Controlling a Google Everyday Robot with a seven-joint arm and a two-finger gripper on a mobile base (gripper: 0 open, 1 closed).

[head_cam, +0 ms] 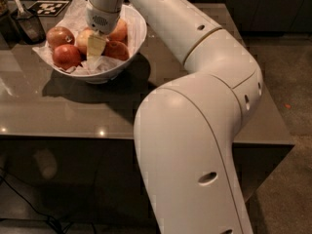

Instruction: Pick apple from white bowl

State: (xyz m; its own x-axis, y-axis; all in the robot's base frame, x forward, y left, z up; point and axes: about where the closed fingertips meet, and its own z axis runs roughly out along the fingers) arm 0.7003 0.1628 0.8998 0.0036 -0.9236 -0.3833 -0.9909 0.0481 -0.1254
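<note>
Here, the white bowl [119, 68] sits toward the far left of the glossy grey surface [73, 111], lined with crumpled white paper [78, 9] and heaped with apples. The robot's bulky white arm [195, 130] rises from the lower right and reaches across to the bowl, where the pincer [95, 52] points down at a slant into the middle of the pile. Just left of it lies the apple [83, 39], pale yellow-orange and partly hidden behind the tool. Deeper red apples [67, 56] lie on both sides. Whether the pincer is spread, pressed together or pinching the fruit cannot be told from this angle. At the far left stand a dark cup [24, 28] and a black-and-white marker [48, 7].
</note>
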